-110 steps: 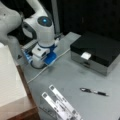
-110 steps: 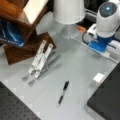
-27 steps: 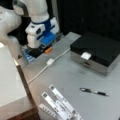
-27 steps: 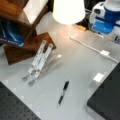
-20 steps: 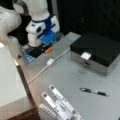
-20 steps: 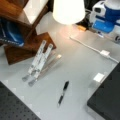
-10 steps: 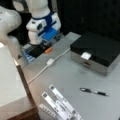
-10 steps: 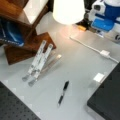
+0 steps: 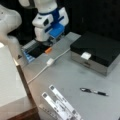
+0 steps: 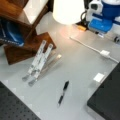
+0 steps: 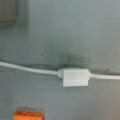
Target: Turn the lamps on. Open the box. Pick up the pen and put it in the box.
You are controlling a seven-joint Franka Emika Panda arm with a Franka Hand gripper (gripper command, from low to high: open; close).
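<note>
The pen (image 9: 94,91) lies on the table (image 9: 75,75), well apart from the gripper (image 9: 46,42), whose finger state I cannot tell.

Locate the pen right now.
The pen lies flat on the grey table at a front view's lower right, in front of the closed box and right of the white folding stand, untouched.
</note>
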